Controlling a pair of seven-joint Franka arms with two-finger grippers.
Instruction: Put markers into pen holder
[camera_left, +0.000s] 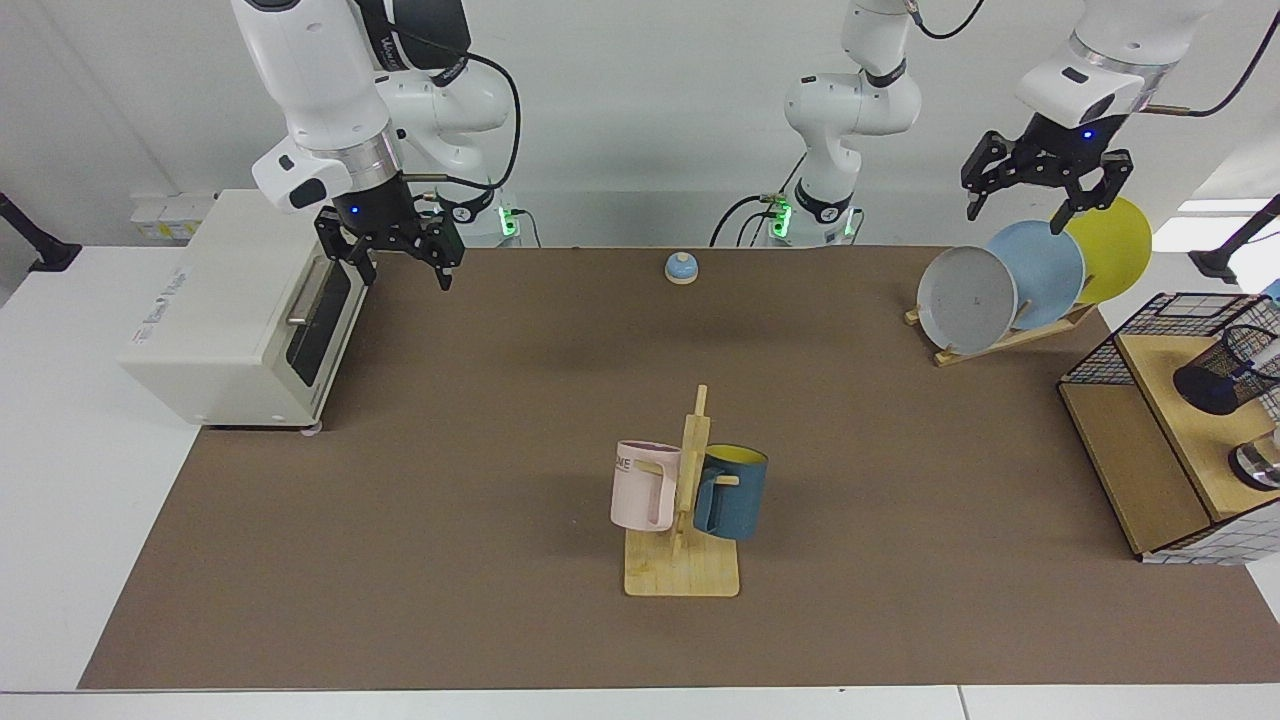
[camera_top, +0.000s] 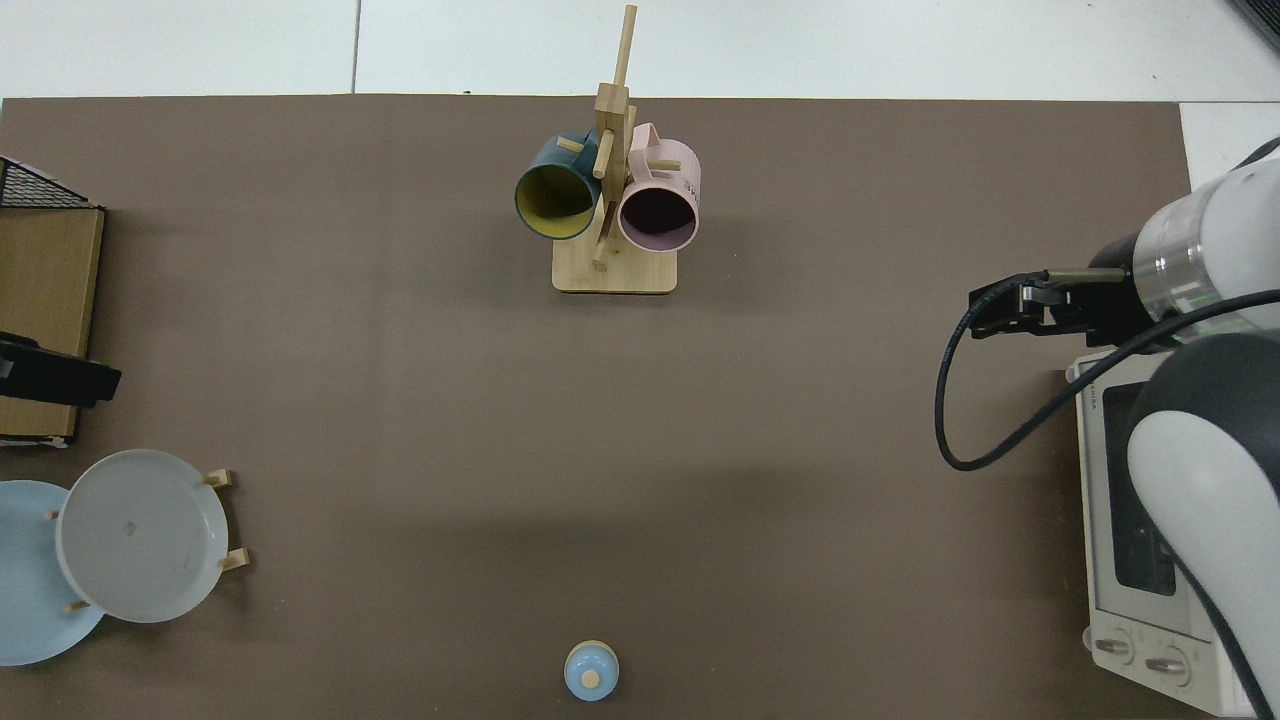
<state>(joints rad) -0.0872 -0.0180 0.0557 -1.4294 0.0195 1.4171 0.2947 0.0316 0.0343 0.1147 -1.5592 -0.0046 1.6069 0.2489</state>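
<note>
Tilted black mesh pen holder (camera_left: 1222, 378) on shelf (camera_left: 1180, 400)

mug rack (camera_left: 683, 520) mid-table | toaster oven (camera_left: 235, 315) opposite plate rack (camera_left: 1010, 335) (table ends)

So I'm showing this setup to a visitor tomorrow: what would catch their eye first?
Probably the wooden mug stand in the middle of the brown mat, with a pink mug and a blue mug hanging on it. Next, the rack of three plates at the far corner, with the left gripper open in the air above it. The right gripper hangs open beside the white oven.
</note>
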